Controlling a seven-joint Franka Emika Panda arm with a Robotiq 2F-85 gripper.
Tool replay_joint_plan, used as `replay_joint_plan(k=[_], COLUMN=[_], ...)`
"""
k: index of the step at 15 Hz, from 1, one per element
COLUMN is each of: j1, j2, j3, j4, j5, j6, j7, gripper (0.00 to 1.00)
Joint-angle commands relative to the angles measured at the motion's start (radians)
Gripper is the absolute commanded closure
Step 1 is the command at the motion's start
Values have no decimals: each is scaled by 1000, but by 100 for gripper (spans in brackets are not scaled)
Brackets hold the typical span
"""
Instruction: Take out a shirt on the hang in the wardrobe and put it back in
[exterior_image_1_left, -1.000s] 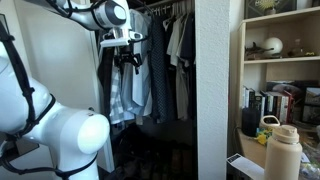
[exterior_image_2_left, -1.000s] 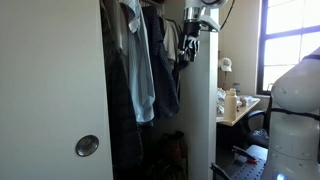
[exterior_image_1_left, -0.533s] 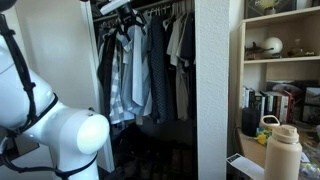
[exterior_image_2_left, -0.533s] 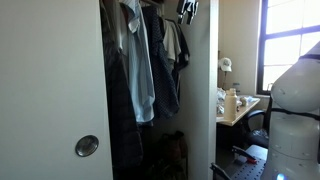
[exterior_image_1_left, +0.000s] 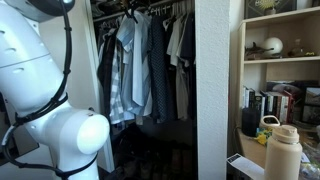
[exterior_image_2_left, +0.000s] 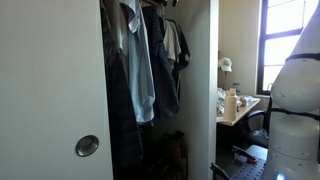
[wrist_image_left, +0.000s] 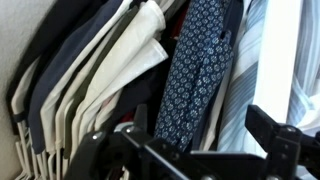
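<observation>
The wardrobe has a dark interior and a rail packed with shirts, and it also shows in an exterior view. The dusty-blue patterned shirt hangs on the rail among grey, cream and striped shirts. In both exterior views it hangs near the front of the row. My gripper shows in the wrist view, looking down on the shirt tops. Its two dark fingers stand wide apart with nothing between them. It is mostly out of frame in both exterior views.
A pale plaid shirt hangs beside the blue one. A pale wood bookshelf with books stands past the white side panel. A tan bottle is in front. The robot's white body fills the near side. A desk stands by the window.
My gripper rose from in front of the hanging shirts to the rail and then mostly out of the top of both exterior views. The shirts hang on the rail as before.
</observation>
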Motion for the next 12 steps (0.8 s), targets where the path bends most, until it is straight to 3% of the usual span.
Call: replay_joint_plan(k=[1, 7, 9, 10, 12], j1=[-17, -21, -20, -19, -19], j2=[164, 354, 381, 331, 362], j3=[0, 12, -2, 0, 0], j4=[242, 492, 514, 431, 463], j5=[-29, -14, 29, 3, 8], j6=[-16, -41, -34, -3, -3], j7=[-25, -48, -72, -34, -37], gripper=[0, 0, 0, 0, 0])
